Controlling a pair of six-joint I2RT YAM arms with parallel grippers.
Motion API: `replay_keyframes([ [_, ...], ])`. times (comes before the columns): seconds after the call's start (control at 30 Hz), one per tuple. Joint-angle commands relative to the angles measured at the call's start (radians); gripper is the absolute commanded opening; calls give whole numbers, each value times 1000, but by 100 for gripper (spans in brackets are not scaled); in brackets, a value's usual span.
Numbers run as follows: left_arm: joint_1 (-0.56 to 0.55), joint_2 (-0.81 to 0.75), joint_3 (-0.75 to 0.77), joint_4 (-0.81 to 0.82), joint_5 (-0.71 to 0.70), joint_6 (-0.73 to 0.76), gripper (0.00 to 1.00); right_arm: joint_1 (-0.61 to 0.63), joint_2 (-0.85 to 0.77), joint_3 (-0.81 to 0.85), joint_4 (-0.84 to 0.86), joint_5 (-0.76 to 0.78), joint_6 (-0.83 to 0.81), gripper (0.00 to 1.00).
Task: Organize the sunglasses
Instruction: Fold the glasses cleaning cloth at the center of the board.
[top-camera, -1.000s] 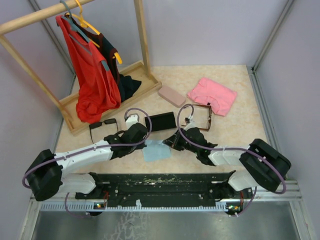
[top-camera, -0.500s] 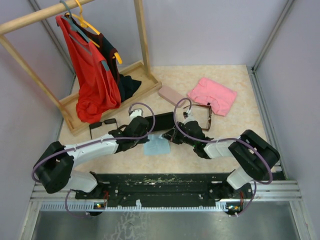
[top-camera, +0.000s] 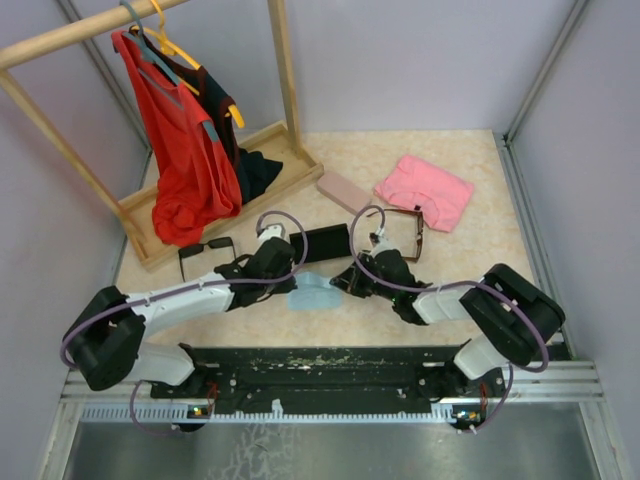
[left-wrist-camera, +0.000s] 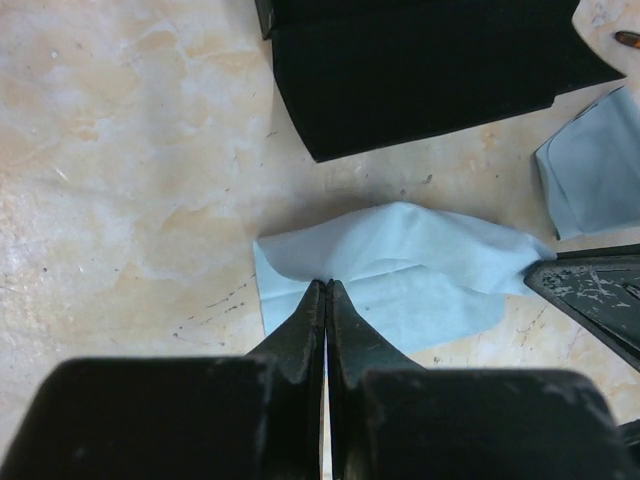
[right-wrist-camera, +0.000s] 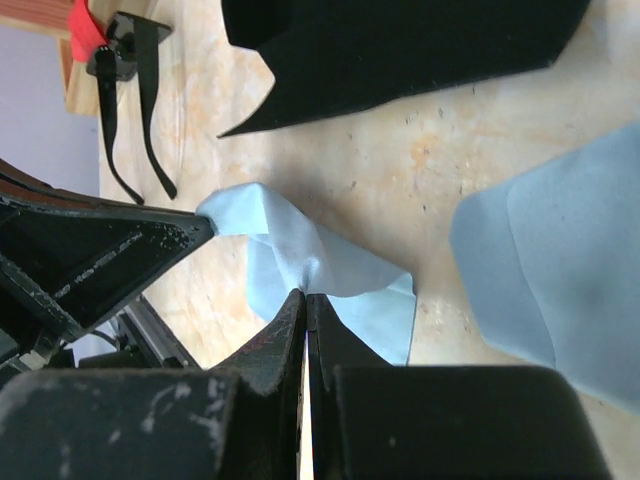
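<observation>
a: why are both arms bunched on that one rag?

b: each has a corner of it. the left gripper (left-wrist-camera: 325, 284) has its fingers pressed together on the near edge of the blue cloth (left-wrist-camera: 420, 275). the right gripper (right-wrist-camera: 305, 294) pinches the other end of that edge the same way. the cloth humps up between the two sets of tips, so my guess is they mean to stretch or fold it flat between them.

a: and the other blue piece?

b: a second cloth (right-wrist-camera: 540, 260) lies flat on the table, just to one side of the right fingers. nothing touches it.

a: what about the cases?

b: the black case (left-wrist-camera: 420, 70) sits just beyond the left fingertips, past the far edge of the held cloth. i can't tell whether it lies open or whether anything is inside; it reads only as a dark slab. the pink case (top-camera: 343, 190) is well beyond both grippers. it looks shut, so its contents are hidden.

a: so where are the glasses?

b: on the table, in neither case and in neither grip. the black sunglasses (top-camera: 208, 246) lie off the outer side of the left fingers, near but apart. the reddish-brown glasses (top-camera: 421, 235) lie beyond the right fingers toward that arm's outer side. by my reading the casing itself is not yet begun.
</observation>
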Motion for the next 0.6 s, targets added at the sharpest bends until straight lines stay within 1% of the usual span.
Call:
replay_keyframes([
  [0.0,8,-29,-32,14,15,-24,1,-10,-58,-18,39,-28,-2,0],
  [0.3,7,-53,-59,15,31,-20,1,-10,-109,-34,-33,-54,-12,0],
  [0.57,6,-84,-87,8,69,-19,1,-10,-94,-25,-77,-87,-34,0],
])
